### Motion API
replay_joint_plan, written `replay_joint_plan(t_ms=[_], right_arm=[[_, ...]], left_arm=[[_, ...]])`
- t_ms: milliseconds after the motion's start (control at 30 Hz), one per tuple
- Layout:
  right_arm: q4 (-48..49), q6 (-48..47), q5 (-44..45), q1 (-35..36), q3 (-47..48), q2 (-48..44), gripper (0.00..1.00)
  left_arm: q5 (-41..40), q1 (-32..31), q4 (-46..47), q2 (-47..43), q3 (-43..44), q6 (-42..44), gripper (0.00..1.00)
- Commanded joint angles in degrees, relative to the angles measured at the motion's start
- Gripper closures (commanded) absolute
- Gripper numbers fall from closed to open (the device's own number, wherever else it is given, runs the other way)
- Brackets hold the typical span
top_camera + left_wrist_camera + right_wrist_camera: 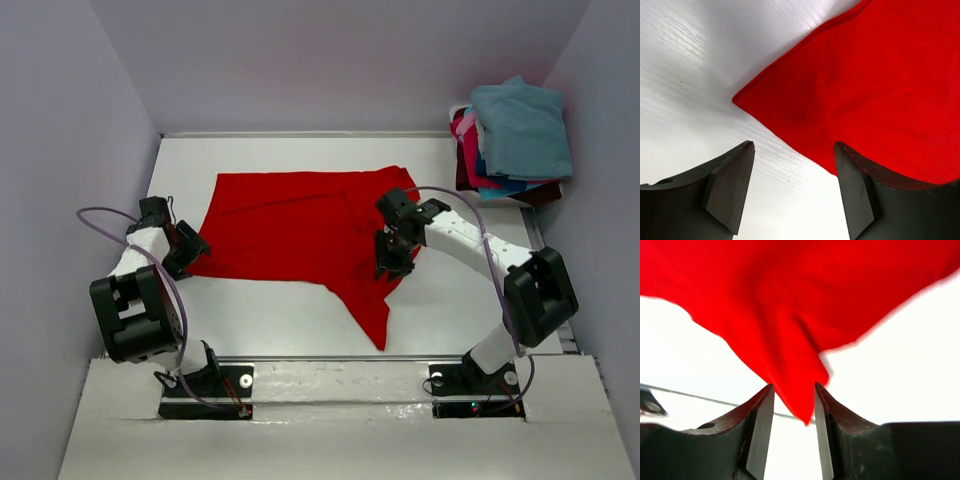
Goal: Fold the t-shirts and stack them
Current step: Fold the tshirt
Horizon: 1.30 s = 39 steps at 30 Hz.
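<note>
A bright red t-shirt [300, 225] lies spread over the middle of the white table [460, 300], with a long point trailing toward the near edge. My left gripper [188, 250] sits at the shirt's near-left corner, open. In the left wrist view that corner [755, 102] lies just ahead of the gripper [792, 147], with bare table between the jaws. My right gripper [392, 260] hovers over the shirt's right side. Its jaws [793, 386] stand apart, and a tapering fold of red cloth [795, 400] lies on the table below them.
At the back right corner sits a pile of t-shirts, a teal-blue one [520, 125] on top, with pink [466, 150], blue [500, 186] and dark maroon [545, 192] edges showing beneath. Pale walls close in the table on three sides.
</note>
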Motion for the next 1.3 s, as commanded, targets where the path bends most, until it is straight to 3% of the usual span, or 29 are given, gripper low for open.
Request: replay_joint_plan(t_ms=[0,500,833,1267], right_arm=[[-3.6,1.3,-4.5,-0.3,-6.5,-4.7,0.55],[0.1,4.4,-16.1,-0.3,-24.8,-14.9,0.47],[8.7,5.7,-24.2,1.3,-27.9,-11.9,0.46],[16.0,8.6,-27.0,3.4,-30.8,-8.9,0.46]], left_arm=[[0.6,0.4,1.6,0.0,0.4,-0.8,0.24],[-0.8,0.9,4.0,1.0,1.5,-1.0,0.24],[-0.2,0.9,4.7,0.5,1.2,-1.6,0.24],[-0.4,0.9,4.5,1.1,2.2,-1.3,0.24]])
